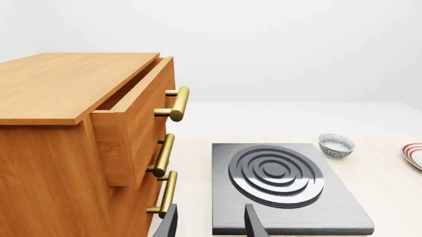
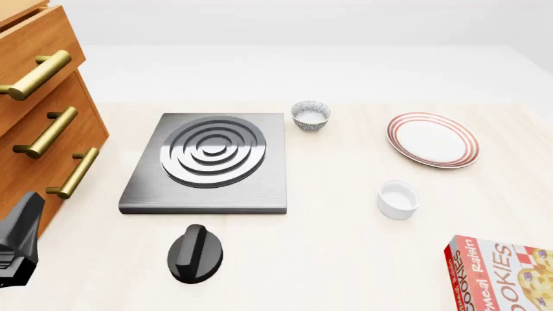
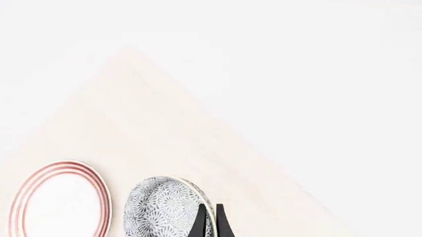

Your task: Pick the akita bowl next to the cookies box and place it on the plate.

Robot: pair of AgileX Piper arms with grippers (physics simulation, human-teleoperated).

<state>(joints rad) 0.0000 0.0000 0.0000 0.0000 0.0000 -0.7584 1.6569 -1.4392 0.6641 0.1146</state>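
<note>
1. Nearest you, the right gripper is clenched on the bowl. Its two fingers stand close together with the rim pinched between them. The bowl hangs tilted, patterned outside toward the wrist camera. The front view shows neither the bowl nor this gripper.
2. Treat the bowl as light, stiff and brittle, and probably glazed and slick. A rim pinch lets it swing or slip, so move slowly and keep the squeeze steady. Set it down foot first rather than dropping it.
3. The left gripper is released, its fingers well apart and holding nothing. It sits near the drawers, clear of your path.
4. The cookies box lies at the near right corner of the table. No bowl shows beside it in the front view, which fits the bowl being in your grip.
5. Farther on stands the plain ramekin, between the box and the plate. Carry the bowl high enough to clear it.
6. The plate lies flat with nothing on it, and it is wider than the bowl. Aim for its middle.
7. Farthest, a second bowl sits beside the stove. Leave it alone.
</note>
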